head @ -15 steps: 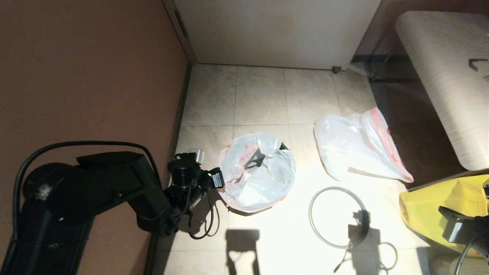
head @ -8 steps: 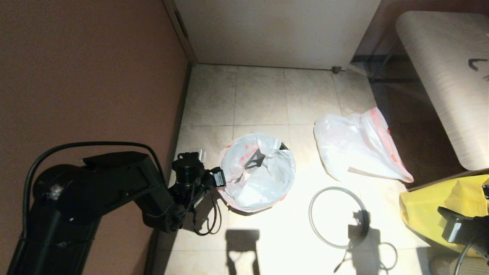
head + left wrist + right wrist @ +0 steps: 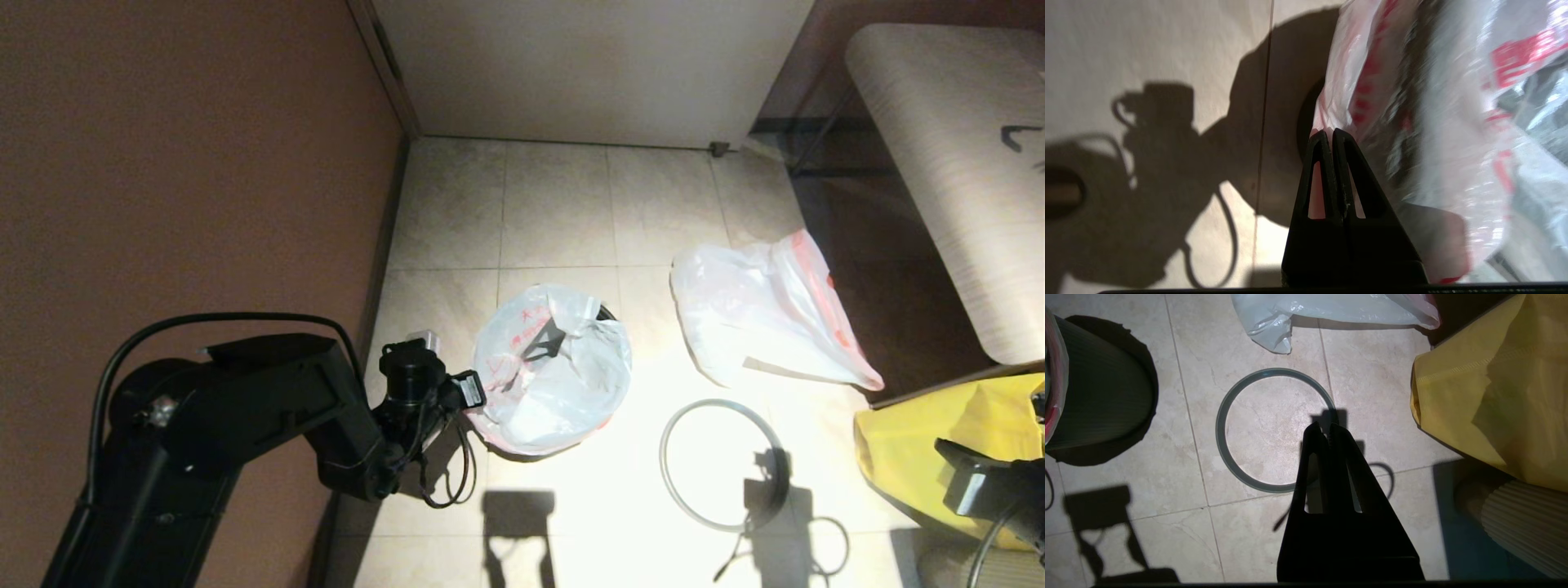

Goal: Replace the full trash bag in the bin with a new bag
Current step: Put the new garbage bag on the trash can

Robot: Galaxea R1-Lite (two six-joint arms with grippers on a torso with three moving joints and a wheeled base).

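Observation:
The full trash bag [image 3: 551, 376], lumpy white film with red print, sits in the black bin [image 3: 605, 313], which it almost covers. My left gripper [image 3: 472, 392] is shut at the bag's left edge; in the left wrist view its tips [image 3: 1329, 132] meet against the red-banded film [image 3: 1363, 94], with no film visibly pinched. The new bag [image 3: 759, 322] lies flat on the tiles to the right. The bin's grey hoop [image 3: 662, 457] lies loose on the floor. My right gripper [image 3: 1327, 426] hangs shut above the hoop [image 3: 1220, 428], holding nothing.
A big yellow bag [image 3: 939, 441] sits at the lower right beside my right arm [image 3: 984, 490]. A brown wall [image 3: 204, 163] runs close along the left of the bin. A pale padded bench [image 3: 963, 163] stands at the right. The bin's ribbed wall [image 3: 1098, 400] shows in the right wrist view.
My left arm has shifted slightly right, bringing its shut gripper a little closer to the bag's left edge. The bags, the hoop and the right arm have not moved.

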